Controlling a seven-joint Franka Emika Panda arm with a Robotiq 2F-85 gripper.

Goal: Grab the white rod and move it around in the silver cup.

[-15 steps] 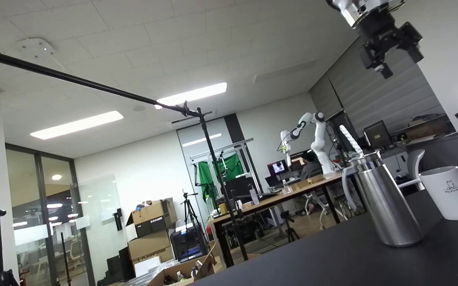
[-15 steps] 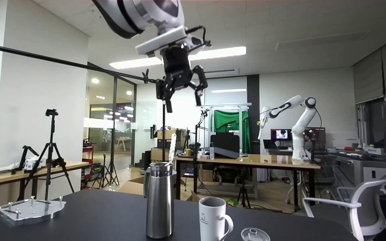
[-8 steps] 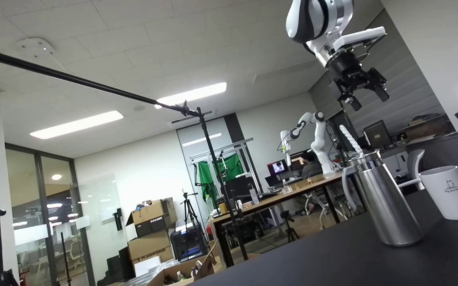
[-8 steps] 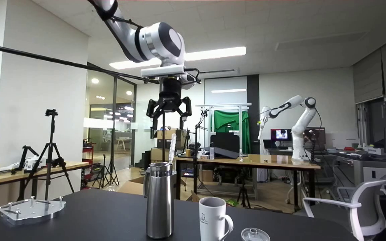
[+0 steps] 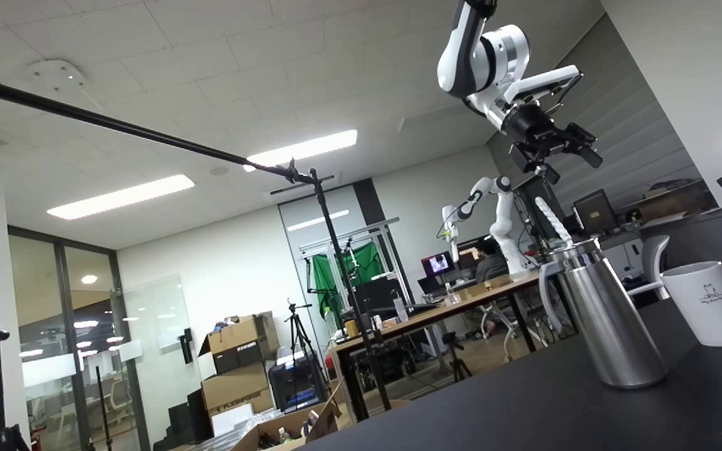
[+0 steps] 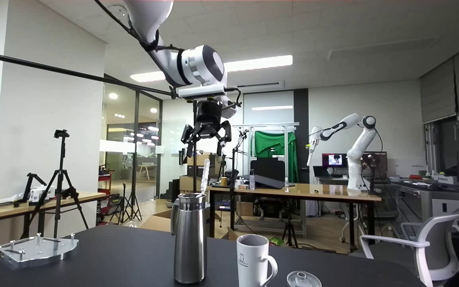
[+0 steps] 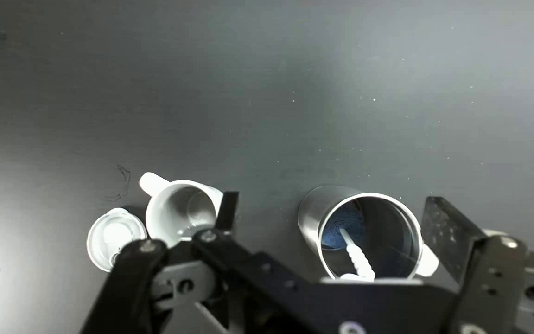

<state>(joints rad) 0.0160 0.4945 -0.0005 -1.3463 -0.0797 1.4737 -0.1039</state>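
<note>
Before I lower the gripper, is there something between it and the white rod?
Nothing visible stands between the open gripper and the rod, whose top sticks out of the cup. The mug is beside the cup, not in between.

Silver cup [image 6: 191,249]: brushed metal, satin sheen, brighter polished collar
White rod [image 7: 359,260]: matt, plastic-looking, ridged, with a smooth thin end
Mug [image 6: 251,259]: smooth, glossy, ceramic-looking
Round lid [image 7: 116,236]: shiny translucent plastic by its look, lower left of the wrist view
Tabletop [image 7: 257,106]: smooth, low sheen, finely speckled
Gripper [image 6: 204,153]: mostly matt black, bare metal at the links
Green cloth [image 6: 267,141]: creased fabric, middle of the frame
</note>
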